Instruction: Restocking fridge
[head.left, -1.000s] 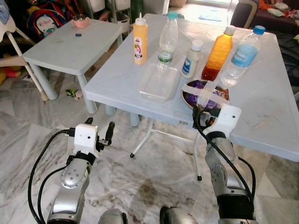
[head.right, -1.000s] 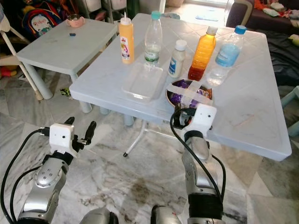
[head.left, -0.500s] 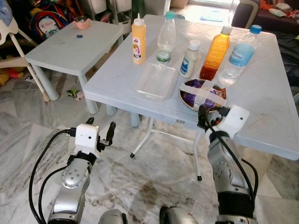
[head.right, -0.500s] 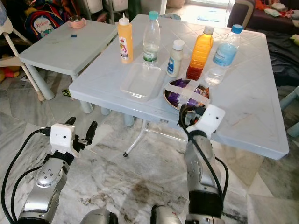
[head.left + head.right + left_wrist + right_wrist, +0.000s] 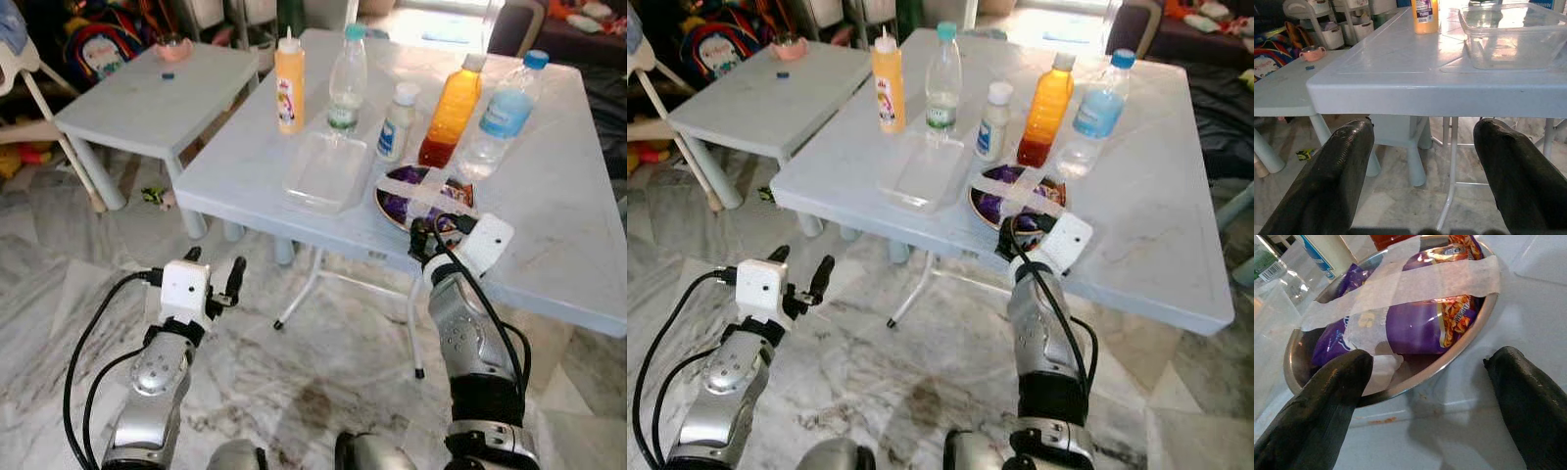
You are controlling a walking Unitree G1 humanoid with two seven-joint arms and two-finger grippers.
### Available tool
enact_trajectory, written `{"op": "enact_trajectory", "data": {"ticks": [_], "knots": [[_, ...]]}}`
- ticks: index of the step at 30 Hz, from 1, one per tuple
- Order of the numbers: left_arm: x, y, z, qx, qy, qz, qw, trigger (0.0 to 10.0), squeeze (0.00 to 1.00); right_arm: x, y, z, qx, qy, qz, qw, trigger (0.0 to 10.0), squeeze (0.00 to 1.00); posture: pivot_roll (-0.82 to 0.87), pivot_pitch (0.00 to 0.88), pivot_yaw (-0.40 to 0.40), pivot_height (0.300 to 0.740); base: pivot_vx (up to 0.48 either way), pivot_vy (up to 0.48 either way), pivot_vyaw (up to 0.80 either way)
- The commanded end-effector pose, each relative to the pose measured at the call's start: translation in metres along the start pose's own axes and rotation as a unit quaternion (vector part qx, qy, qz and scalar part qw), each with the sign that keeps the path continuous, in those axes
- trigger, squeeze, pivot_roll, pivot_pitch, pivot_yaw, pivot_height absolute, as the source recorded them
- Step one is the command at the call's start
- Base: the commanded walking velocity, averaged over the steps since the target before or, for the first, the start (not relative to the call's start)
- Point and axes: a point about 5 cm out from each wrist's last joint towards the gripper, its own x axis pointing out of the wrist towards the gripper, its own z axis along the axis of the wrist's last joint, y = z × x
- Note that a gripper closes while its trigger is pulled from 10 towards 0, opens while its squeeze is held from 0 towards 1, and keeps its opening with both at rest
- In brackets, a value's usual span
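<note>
I see my right end effector (image 5: 1425, 382) wide open and holding nothing, at the near worktop (image 5: 549, 196) edge. The taped metal bowl (image 5: 1459, 352) of purple snack packets (image 5: 1410, 325) lies just beyond its fingers.

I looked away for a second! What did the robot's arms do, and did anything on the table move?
The right gripper lowered a little at the table edge and now sits open right in front of the metal bowl of taped purple snack packets, not holding it. The left gripper stayed low and open. The bottles and clear container stayed put.
</note>
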Motion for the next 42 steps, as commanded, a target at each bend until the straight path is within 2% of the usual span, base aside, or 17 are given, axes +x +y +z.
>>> {"op": "enact_trajectory", "data": {"ticks": [1,3,4,5,13,14,20,25,31,35,37,38,39,42], "knots": [[0.000,0.000,0.003,0.009,-0.001,-0.006,1.000,10.0,0.00,0.004,0.003,-0.001,0.013,0.014,-0.001,1.000,9.1,0.00,0.10,0.072,0.030,0.740,0.000,0.000,0.00],[0.000,0.000,0.002,0.009,-0.001,-0.007,1.000,10.0,0.00,0.004,0.003,-0.001,0.015,0.017,-0.001,1.000,9.1,0.00,0.10,0.072,0.030,0.740,0.000,0.000,0.00],[0.000,0.000,0.002,0.009,-0.001,-0.007,1.000,10.0,0.00,0.005,0.004,-0.001,0.017,0.019,-0.003,1.000,4.9,0.00,0.10,0.072,0.030,0.740,0.000,0.000,0.00],[0.000,-0.001,0.003,0.010,-0.001,-0.008,1.000,10.0,0.00,0.008,0.003,0.001,0.030,0.020,-0.010,0.999,0.0,0.00,0.10,0.073,0.032,0.740,0.000,0.000,0.00],[-0.001,-0.001,0.003,0.011,-0.001,-0.010,1.000,10.0,0.00,0.012,-0.004,0.009,0.032,0.014,-0.038,0.999,0.1,0.00,0.10,0.079,0.036,0.740,0.000,0.000,0.00],[-0.001,-0.002,0.003,0.011,0.000,-0.012,1.000,10.0,0.00,0.012,-0.007,0.011,0.033,0.013,-0.046,0.998,0.4,0.00,0.10,0.080,0.038,0.740,0.000,0.000,0.00],[0.000,-0.003,0.004,0.012,0.000,-0.015,1.000,10.0,0.00,0.014,-0.013,0.014,0.040,0.015,-0.065,0.997,0.2,0.00,0.10,0.083,0.041,0.740,0.000,0.000,0.00],[0.000,-0.004,0.004,0.011,0.000,-0.016,1.000,10.0,0.00,0.015,-0.020,0.018,0.023,0.014,-0.088,0.996,0.0,0.00,0.10,0.084,0.042,0.740,0.000,0.000,0.00],[0.000,-0.004,0.004,0.011,0.000,-0.017,1.000,10.0,0.00,0.014,-0.029,0.024,0.010,0.007,-0.105,0.994,0.3,0.00,0.09,0.086,0.044,0.740,0.000,0.000,0.00],[0.001,-0.005,0.004,0.010,0.000,-0.019,1.000,10.0,0.00,0.014,-0.034,0.028,-0.033,-0.007,-0.114,0.993,0.1,0.00,0.09,0.085,0.042,0.740,0.000,0.000,0.00],[0.002,-0.005,0.004,0.010,0.000,-0.019,1.000,10.0,0.00,0.013,-0.035,0.029,-0.039,-0.010,-0.116,0.992,1.5,0.00,0.09,0.085,0.042,0.740,0.000,0.000,0.00],[0.002,-0.005,0.004,0.009,0.000,-0.019,1.000,10.0,0.00,0.013,-0.035,0.029,-0.040,-0.010,-0.117,0.992,1.5,0.00,0.09,0.084,0.042,0.740,0.000,0.000,0.00],[0.002,-0.005,0.004,0.009,0.000,-0.019,1.000,10.0,0.00,0.014,-0.035,0.029,-0.041,-0.010,-0.119,0.992,2.5,0.00,0.09,0.083,0.041,0.740,0.000,0.000,0.00],[0.003,-0.005,0.004,0.009,-0.001,-0.019,1.000,10.0,0.00,0.014,-0.035,0.030,-0.041,-0.012,-0.118,0.992,2.9,0.00,0.09,0.083,0.040,0.740,0.000,0.000,0.00]]}}
